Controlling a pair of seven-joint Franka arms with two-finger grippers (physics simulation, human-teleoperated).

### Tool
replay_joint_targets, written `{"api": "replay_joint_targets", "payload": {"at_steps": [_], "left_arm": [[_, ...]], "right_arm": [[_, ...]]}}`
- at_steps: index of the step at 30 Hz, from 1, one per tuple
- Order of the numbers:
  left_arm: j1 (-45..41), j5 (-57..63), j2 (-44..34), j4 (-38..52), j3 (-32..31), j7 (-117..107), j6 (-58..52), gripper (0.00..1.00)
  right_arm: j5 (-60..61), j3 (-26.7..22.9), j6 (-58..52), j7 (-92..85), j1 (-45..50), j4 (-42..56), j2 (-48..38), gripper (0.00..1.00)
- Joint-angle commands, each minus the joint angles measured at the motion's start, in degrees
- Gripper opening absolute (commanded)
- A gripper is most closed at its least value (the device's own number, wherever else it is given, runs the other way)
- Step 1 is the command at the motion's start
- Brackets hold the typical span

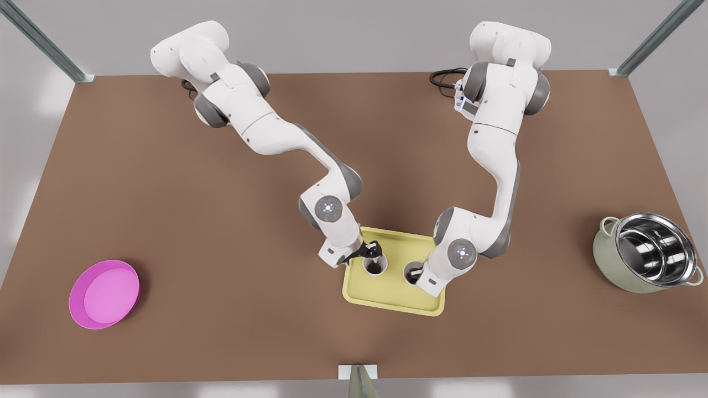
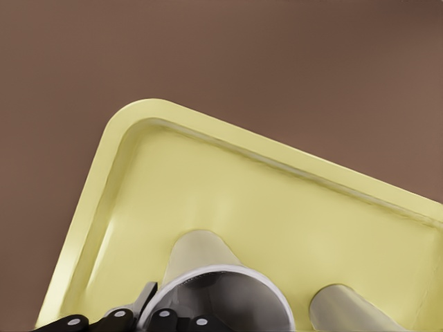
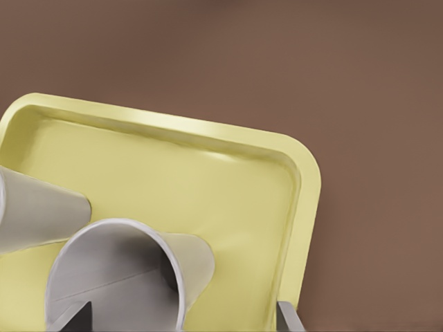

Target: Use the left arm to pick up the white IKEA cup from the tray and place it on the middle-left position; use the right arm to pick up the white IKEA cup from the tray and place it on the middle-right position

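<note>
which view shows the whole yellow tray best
The front view: the tray shows nearly whole on the table, with both cups standing in it and both arms over them. The left wrist view and right wrist view each show part of its rim and part of its floor.

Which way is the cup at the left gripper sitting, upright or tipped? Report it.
Upright: the cup stands on the tray, base down, its open rim facing the left gripper above it.

A pink plate [image 1: 104, 294] and a steel-lined pot [image 1: 647, 260] — well apart — on the brown table [image 1: 166, 193].
</note>
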Motion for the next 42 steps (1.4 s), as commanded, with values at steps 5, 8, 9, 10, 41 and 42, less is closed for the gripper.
{"api": "replay_joint_targets", "payload": {"at_steps": [5,8,9,10,41,42], "left_arm": [[0.25,-1.18,-2.30,1.34,2.65,-4.39,-0.86,0.11],[8.24,-1.36,-4.58,4.42,3.53,-3.60,-7.72,0.11],[11.41,-1.45,-4.58,4.42,3.53,1.58,-7.81,0.11],[13.96,-1.45,-4.50,4.42,3.53,7.91,-8.07,0.11],[14.58,-1.27,0.95,3.80,3.44,28.13,-0.25,1.00],[14.58,-1.27,0.78,3.80,3.44,28.13,-0.43,1.00]], "right_arm": [[0.16,-1.47,2.56,9.13,0.64,0.13,1.76,0.99],[0.16,-1.12,4.05,9.22,1.35,0.13,2.99,0.95],[0.25,-0.86,5.11,9.31,1.35,0.13,2.99,0.95],[0.25,-0.68,5.37,9.31,1.35,0.13,3.08,0.94],[-8.81,-5.52,-18.36,-57.31,-28.98,-0.31,-7.47,0.00],[-8.81,-5.52,-18.62,-57.31,-28.98,-0.66,-7.12,0.00]]}}
